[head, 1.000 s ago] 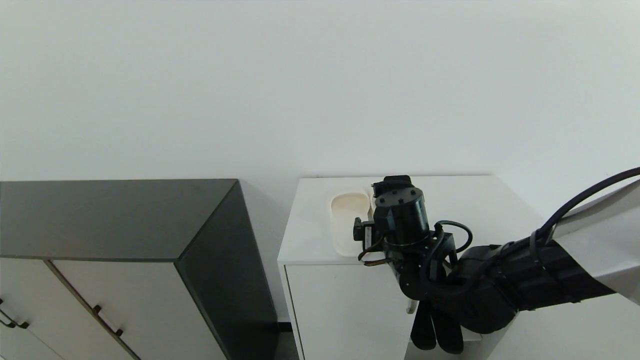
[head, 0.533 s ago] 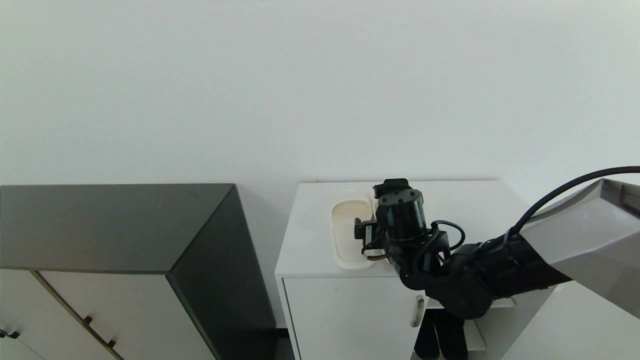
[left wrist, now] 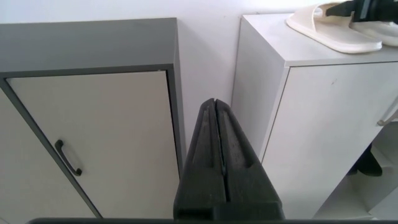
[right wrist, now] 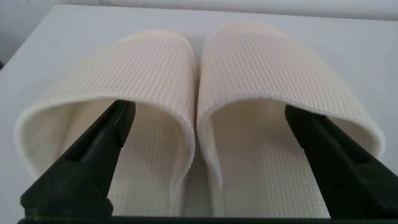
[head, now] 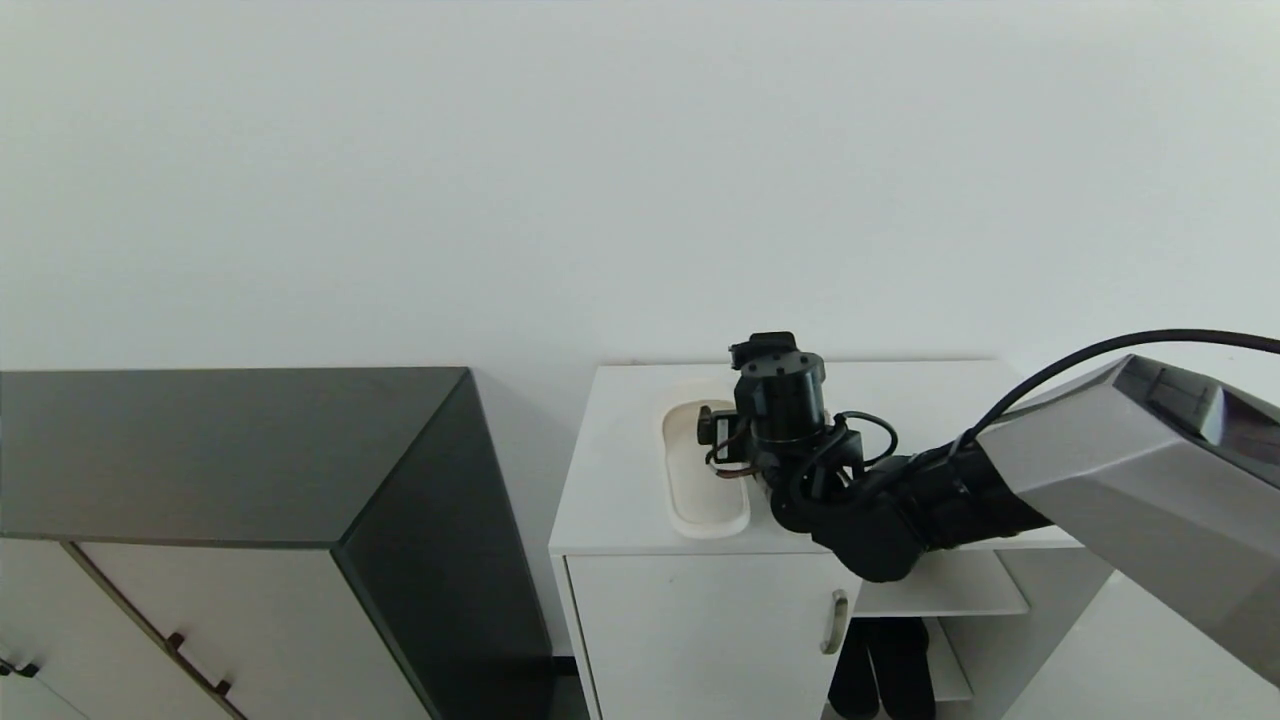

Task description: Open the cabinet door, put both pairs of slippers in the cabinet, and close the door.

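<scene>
A pair of cream slippers [right wrist: 186, 93] lies side by side on top of the white cabinet [head: 620, 480]. My right gripper [right wrist: 209, 112] is open just above them, one finger [right wrist: 87, 168] at the mouth of each slipper. In the head view the right wrist covers the right slipper and the left one [head: 700, 490] shows beside it. A black pair [head: 885, 680] stands inside the cabinet's open right half, under a shelf [head: 950, 598]. My left gripper [left wrist: 216, 124] is shut and empty, low in front of the gap between the two cabinets.
A dark grey cabinet [head: 230, 440] with pale doors stands to the left of the white one. The white cabinet's left door [head: 700, 640] is closed, with its handle [head: 838, 608] at its right edge. A plain wall runs behind both.
The head camera shifted at first. My right arm has moved farther back and slightly left over the cabinet top, onto the cream slippers. The slippers have not moved.
</scene>
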Available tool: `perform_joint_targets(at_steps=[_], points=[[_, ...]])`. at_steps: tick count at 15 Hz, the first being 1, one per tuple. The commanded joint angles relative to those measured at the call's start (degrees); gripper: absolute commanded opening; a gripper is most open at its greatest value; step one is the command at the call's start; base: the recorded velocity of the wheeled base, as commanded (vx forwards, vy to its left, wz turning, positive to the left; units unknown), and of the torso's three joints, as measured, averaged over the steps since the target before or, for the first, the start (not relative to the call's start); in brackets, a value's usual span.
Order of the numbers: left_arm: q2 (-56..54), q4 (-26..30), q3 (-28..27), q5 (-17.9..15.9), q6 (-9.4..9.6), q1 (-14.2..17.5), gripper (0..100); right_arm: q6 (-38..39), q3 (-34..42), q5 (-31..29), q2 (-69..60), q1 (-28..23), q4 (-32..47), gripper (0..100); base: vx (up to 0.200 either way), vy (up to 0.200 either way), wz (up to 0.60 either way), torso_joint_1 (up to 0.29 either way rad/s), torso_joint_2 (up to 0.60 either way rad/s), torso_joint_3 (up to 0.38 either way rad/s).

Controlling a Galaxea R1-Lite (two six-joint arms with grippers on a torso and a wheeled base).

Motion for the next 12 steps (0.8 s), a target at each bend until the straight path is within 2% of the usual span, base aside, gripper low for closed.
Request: perform_joint_targets(at_steps=[1, 4, 5, 10, 12], points=[[0.08, 0.01, 0.0, 0.05, -0.03, 0.02, 0, -0.22, -3.71, 0.0, 3.0, -0.68, 1.47, 100, 0.0, 0.0, 0.0, 0.0, 0.0, 0.0], [0.08, 0.01, 0.0, 0.05, -0.03, 0.02, 0, -0.31, -6.79, 0.0, 4.5, -1.04, 1.82, 100, 0.0, 0.0, 0.0, 0.0, 0.0, 0.0], [0.08, 0.01, 0.0, 0.05, -0.03, 0.02, 0, -0.66, -6.88, 0.0, 4.5, -1.04, 1.82, 0, 0.0, 0.0, 0.0, 0.0, 0.0, 0.0], [0.08, 0.01, 0.0, 0.05, -0.03, 0.02, 0, -0.93, -6.61, -0.35, 3.62, -0.33, 1.73, 0, 0.0, 0.0, 0.0, 0.0, 0.0, 0.0], [-0.01, 0.01, 0.0, 0.14, -0.03, 0.02, 0, -1.01, -3.89, -0.44, 0.81, 0.99, 1.73, 0, 0.0, 0.0, 0.0, 0.0, 0.0, 0.0]])
